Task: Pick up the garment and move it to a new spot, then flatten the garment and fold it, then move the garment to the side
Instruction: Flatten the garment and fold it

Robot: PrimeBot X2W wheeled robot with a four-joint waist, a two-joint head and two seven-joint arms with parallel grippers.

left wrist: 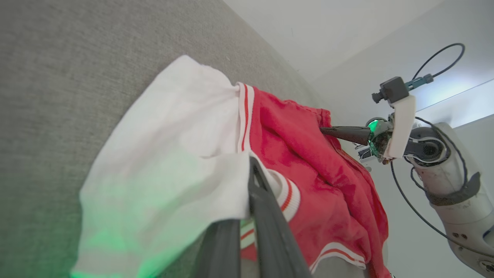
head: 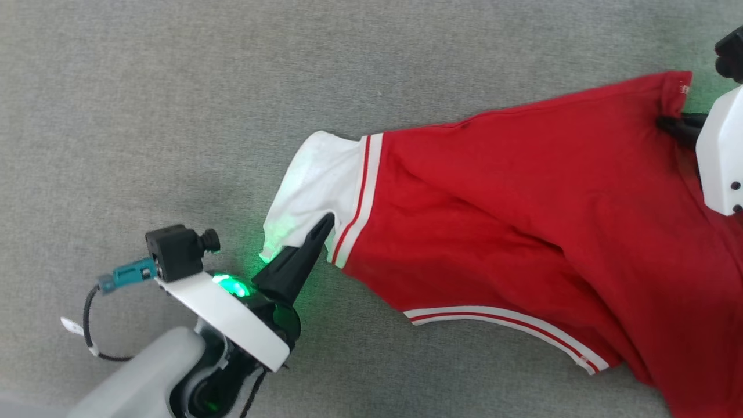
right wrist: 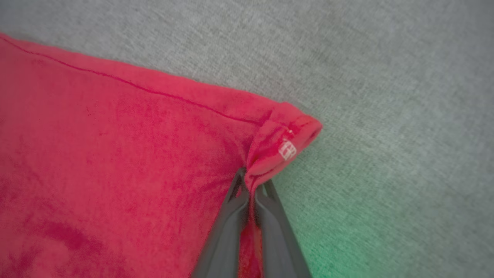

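The garment is a bright red shirt with a white sleeve and striped trim, spread across the grey fabric surface. My left gripper is shut on the lower edge of the white sleeve; in the left wrist view its dark fingers pinch the sleeve cloth. My right gripper is shut on a bunched red corner of the garment at the far right. The right wrist view shows its fingertips closed on that hem corner, next to a small white label.
Bare grey surface lies all around the garment. A black camera block and a cable stick out from my left wrist. In the left wrist view a pale wall rises beyond the surface's far edge.
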